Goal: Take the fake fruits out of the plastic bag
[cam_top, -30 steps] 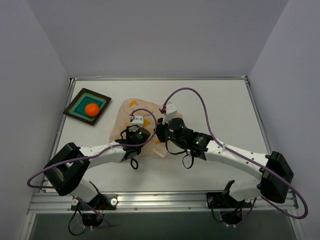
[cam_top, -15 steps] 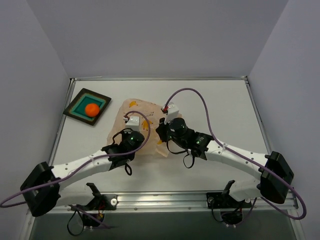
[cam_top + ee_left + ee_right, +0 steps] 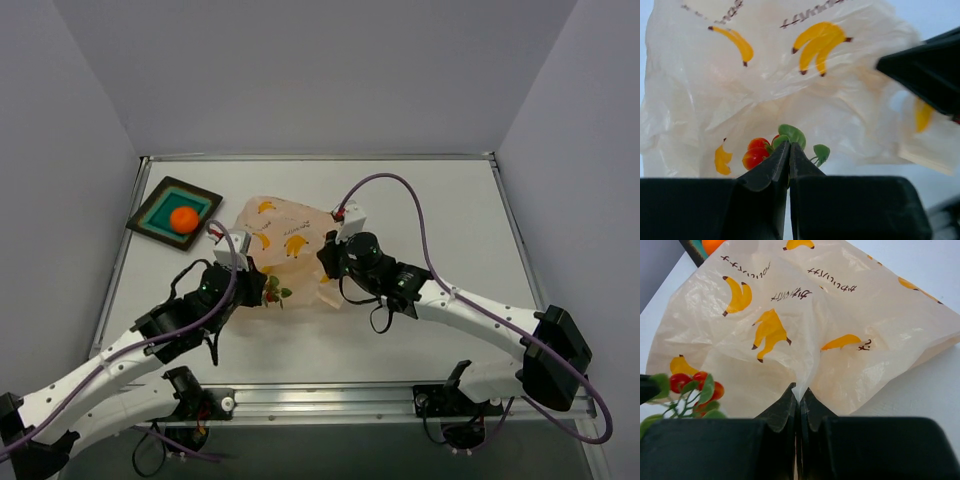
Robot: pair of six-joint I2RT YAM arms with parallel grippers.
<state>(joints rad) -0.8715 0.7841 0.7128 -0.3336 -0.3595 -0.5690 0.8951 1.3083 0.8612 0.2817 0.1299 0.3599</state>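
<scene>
The pale-peach plastic bag (image 3: 285, 240) with banana prints lies mid-table. My right gripper (image 3: 328, 263) is shut on a pinched fold of it (image 3: 800, 390), holding that edge up. My left gripper (image 3: 258, 288) is shut on the leafy stem of the small red fruit (image 3: 272, 291), which hangs just outside the bag's near left edge. The red fruit (image 3: 755, 152) shows with its green leaves at my left fingertips, and at the left of the right wrist view (image 3: 687, 385). The round orange fruit (image 3: 182, 219) sits in the teal tray (image 3: 155, 203). The yellow-orange oval fruit is not in view.
The dark-rimmed teal tray stands at the far left of the table, left of the bag. The right gripper's dark body (image 3: 927, 67) shows close at the right of the left wrist view. White tabletop lies right of the bag and near the front.
My left arm has risen up and out of the bag with the red fruit in its jaws. The bag stands about as it did before. The right gripper has hardly moved.
</scene>
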